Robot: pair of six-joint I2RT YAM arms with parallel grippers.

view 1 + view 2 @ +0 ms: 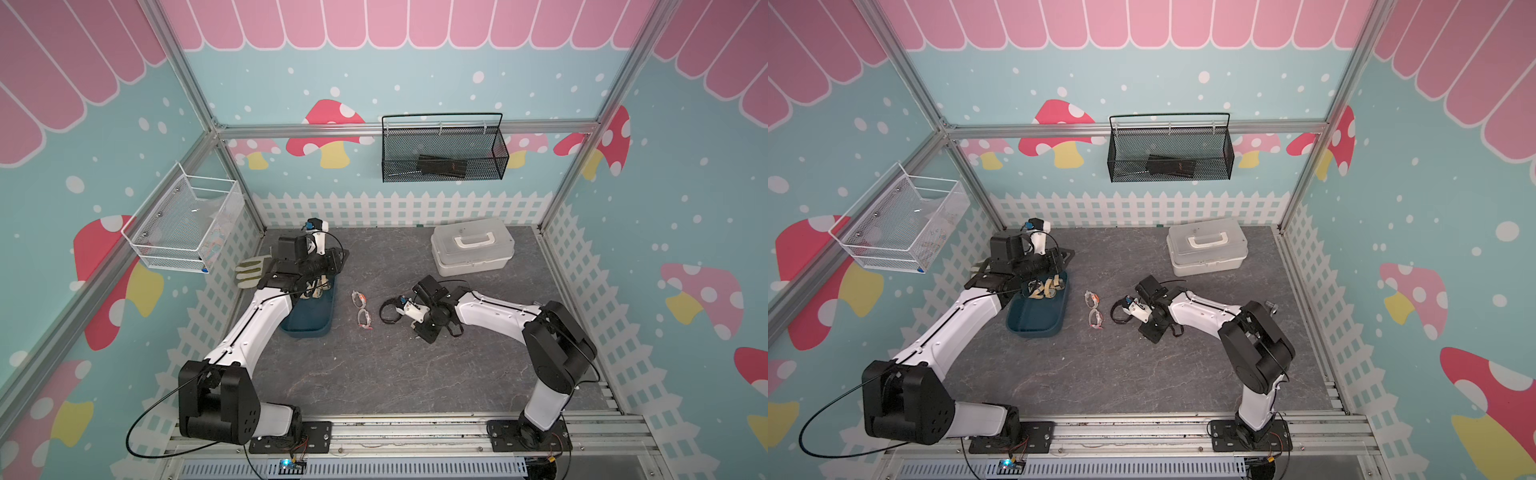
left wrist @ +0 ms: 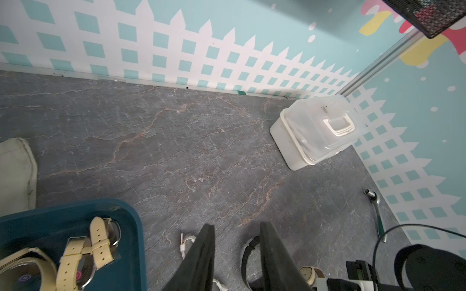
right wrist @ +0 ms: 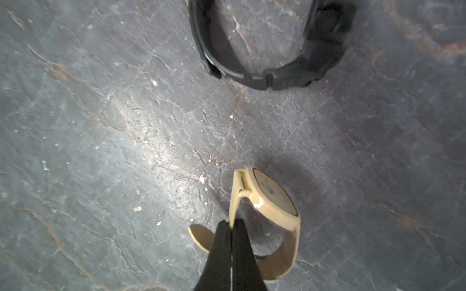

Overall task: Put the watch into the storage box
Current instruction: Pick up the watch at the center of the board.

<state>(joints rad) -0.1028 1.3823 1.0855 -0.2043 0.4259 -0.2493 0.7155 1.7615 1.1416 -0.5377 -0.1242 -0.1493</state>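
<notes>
Within right gripper (image 3: 230, 223) sits watch (image 3: 290, 248) (dial (image 3: 273, 192) illegible).

Dark teal storage box (image 1: 1034, 322) — cream watch (image 3: 272, 199), black watch (image 3: 252, 78) — grey marbled table (image 3: 100, 126), white case (image 1: 1208, 259)

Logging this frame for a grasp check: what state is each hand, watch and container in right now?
right hand, shut on the beige watch strap.
left hand, open, empty.
beige watch, pinched by its strap.
black watch, lying loose, untouched.
storage box, lidless, holding other watches.
white case, lid closed.
</notes>
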